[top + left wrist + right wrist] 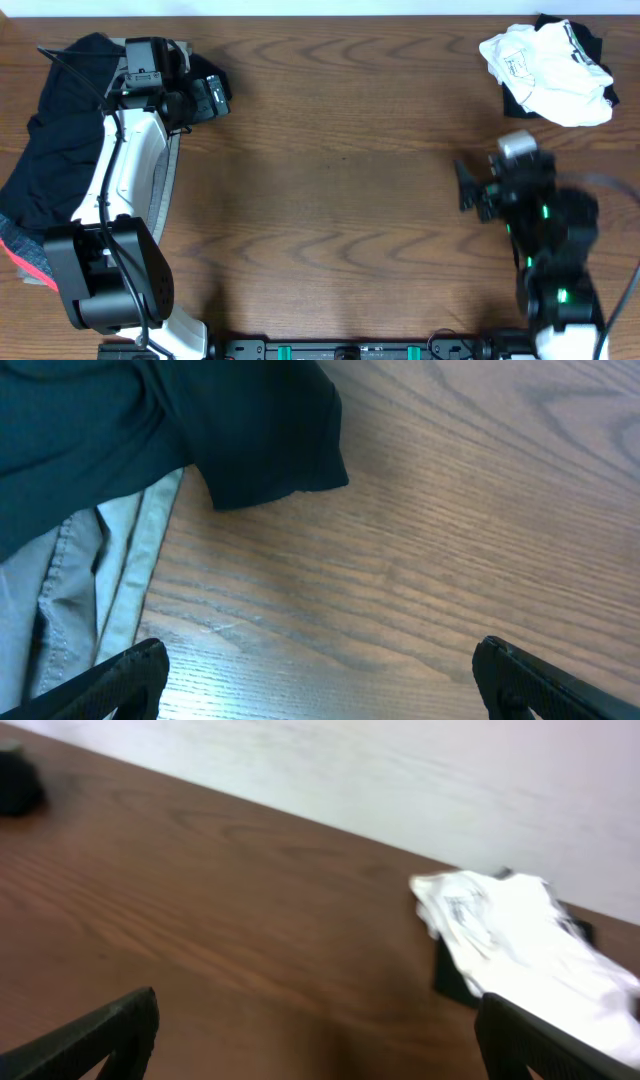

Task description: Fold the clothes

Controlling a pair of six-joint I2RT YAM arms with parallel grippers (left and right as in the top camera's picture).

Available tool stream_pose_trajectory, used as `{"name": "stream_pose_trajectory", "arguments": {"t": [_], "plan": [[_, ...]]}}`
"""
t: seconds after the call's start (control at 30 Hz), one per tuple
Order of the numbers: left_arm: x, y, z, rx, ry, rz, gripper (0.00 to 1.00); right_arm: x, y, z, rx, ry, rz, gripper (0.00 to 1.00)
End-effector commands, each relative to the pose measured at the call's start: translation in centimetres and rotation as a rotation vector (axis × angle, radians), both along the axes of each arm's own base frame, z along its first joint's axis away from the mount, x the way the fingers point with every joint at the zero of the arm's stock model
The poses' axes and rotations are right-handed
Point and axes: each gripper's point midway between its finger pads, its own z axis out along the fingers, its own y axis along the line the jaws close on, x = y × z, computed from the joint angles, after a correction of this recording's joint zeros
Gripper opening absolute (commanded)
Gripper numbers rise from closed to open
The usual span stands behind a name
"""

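Observation:
A pile of clothes lies at the table's left edge: a dark navy garment (60,150) on top, a grey-green garment (170,170) under the arm and a red-grey one (25,255) at the bottom. In the left wrist view the navy garment (200,420) fills the upper left and the grey-green garment (80,590) the lower left. My left gripper (210,100) (320,680) is open and empty over bare wood next to them. A crumpled white garment (550,65) (520,950) lies on a black one (520,100) at the far right. My right gripper (470,190) (320,1040) is open and empty, short of it.
The brown wooden table (340,180) spans the view. A pale wall (400,780) runs behind the far table edge in the right wrist view. The arms' black base rail (350,350) lies along the front edge.

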Motion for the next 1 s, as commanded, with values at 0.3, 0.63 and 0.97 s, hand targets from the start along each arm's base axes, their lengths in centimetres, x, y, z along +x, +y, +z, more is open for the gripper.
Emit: {"name": "stream_pose_trajectory", "arguments": {"t": [0.3, 0.63, 0.97], "plan": [[-0.1, 0.3, -0.8, 0.011, 0.019, 0.001, 0.98, -3.8, -0.3, -8.7, -0.033, -0.128, 0.002, 0.99], [-0.1, 0.3, -0.8, 0.011, 0.019, 0.002, 0.98, -4.1, -0.6, -8.2, -0.045, -0.147, -0.016, 0.99], [-0.1, 0.3, -0.8, 0.011, 0.019, 0.002, 0.98, -4.8, -0.7, -8.8, -0.046, -0.124, -0.022, 0.99]]}}
